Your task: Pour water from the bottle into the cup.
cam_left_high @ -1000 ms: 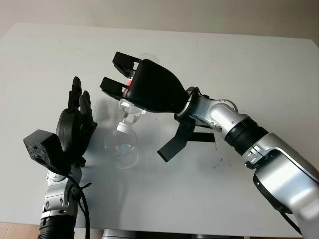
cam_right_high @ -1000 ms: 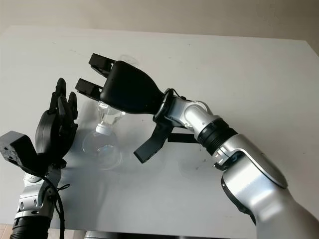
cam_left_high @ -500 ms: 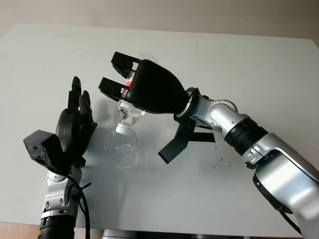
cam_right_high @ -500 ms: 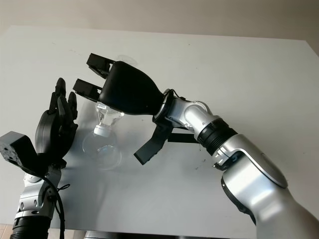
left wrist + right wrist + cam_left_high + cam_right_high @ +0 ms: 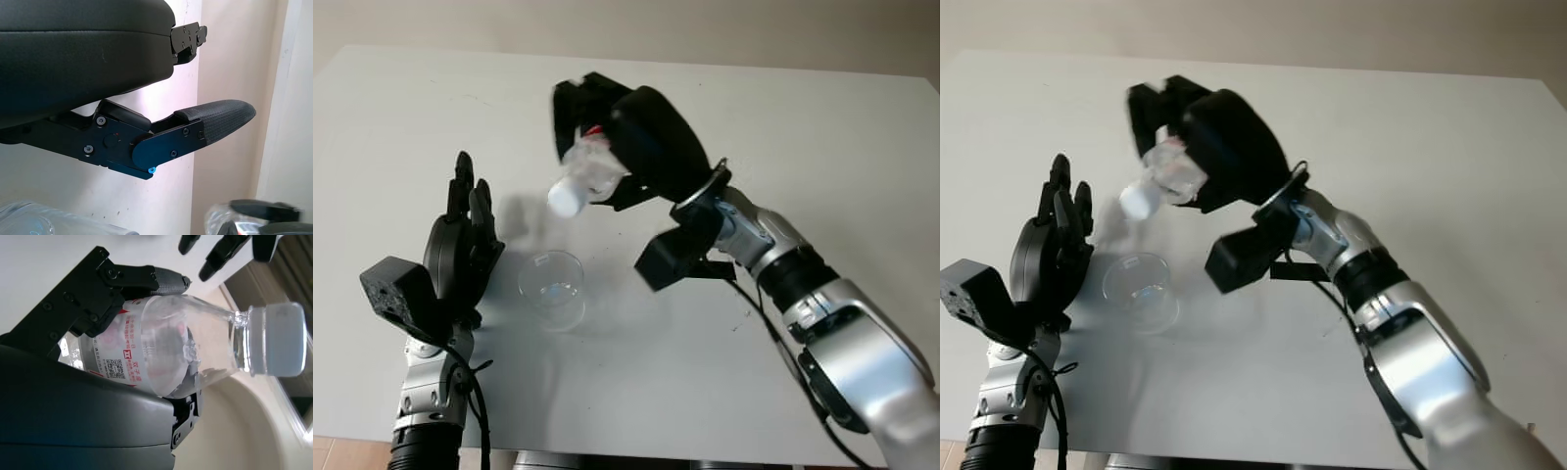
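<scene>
Above the cup, the bottle has lifted clear.

A white table takes up most of the head views, with a few faint marks on its top. Behind its far edge runs a plain beige wall, perhaps evenly lit.

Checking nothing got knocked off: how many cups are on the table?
1. The clear cup stands on the table beside the open left hand, below the bottle gripped by the right hand.
</scene>
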You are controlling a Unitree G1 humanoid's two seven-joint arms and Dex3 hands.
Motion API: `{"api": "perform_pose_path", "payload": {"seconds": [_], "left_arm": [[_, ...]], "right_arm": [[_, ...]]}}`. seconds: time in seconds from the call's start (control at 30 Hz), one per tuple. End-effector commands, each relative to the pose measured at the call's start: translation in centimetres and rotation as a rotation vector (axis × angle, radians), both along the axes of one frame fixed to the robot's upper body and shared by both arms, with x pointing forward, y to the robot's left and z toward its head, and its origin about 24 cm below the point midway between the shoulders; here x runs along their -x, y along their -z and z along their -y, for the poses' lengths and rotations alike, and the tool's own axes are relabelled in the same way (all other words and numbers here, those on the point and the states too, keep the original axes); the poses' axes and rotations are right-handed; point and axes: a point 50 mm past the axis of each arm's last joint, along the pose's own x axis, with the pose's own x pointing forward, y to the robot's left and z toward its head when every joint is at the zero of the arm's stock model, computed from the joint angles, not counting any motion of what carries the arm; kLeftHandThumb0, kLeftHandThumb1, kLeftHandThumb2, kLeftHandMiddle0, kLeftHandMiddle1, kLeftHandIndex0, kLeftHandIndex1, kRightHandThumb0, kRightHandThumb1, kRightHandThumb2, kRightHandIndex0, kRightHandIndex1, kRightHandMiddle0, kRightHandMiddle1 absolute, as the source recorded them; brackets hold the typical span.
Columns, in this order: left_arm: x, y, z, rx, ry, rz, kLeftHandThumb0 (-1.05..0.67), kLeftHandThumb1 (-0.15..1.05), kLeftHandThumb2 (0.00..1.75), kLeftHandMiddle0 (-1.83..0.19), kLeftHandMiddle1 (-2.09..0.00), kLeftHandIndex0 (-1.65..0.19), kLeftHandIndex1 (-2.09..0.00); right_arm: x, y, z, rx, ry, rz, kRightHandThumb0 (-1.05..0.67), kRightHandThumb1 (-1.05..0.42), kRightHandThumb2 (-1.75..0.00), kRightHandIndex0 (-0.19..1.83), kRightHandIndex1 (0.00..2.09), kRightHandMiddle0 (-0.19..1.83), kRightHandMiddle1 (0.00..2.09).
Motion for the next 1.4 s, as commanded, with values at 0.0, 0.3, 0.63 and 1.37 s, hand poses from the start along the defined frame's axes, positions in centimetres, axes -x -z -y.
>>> {"api": "perform_pose_path", "payload": {"seconds": [0.0, 0.3, 0.63, 1.37], "left_arm": [[0.0, -0.2, -0.1, -0.006, 0.003, 0.014, -0.82, 1.05, 0.77, 0.16, -0.06, 0.18, -0.06], [0.0, -0.1, -0.2, -0.01, 0.006, 0.007, -0.82, 1.05, 0.77, 0.16, -0.06, 0.17, -0.06], [0.1, -0.1, -0.2, -0.01, 0.017, 0.002, -0.82, 1.05, 0.77, 0.17, -0.05, 0.18, -0.05], [0.7, 0.0, -0.5, -0.012, 0.023, -0.007, -0.82, 1.05, 0.76, 0.17, -0.05, 0.19, -0.05]], "right_arm": [[0.0, -0.7, 0.8, -0.096, -0.004, -0.054, -0.12, -0.89, -0.53, 1.19, 2.09, 0.85, 2.09], [-0.5, 0.1, 4.7, -0.356, 0.034, -0.521, -0.18, -1.05, -0.26, 1.1, 2.09, 0.94, 2.09], [1.4, 0.3, 7.2, -0.529, 0.037, -0.838, -0.19, -1.05, -0.3, 1.1, 2.09, 0.56, 2.09], [4.1, 5.4, 8.5, -0.666, 0.151, -1.022, -0.28, -1.05, -0.24, 1.33, 2.09, 0.87, 2.09]]}}
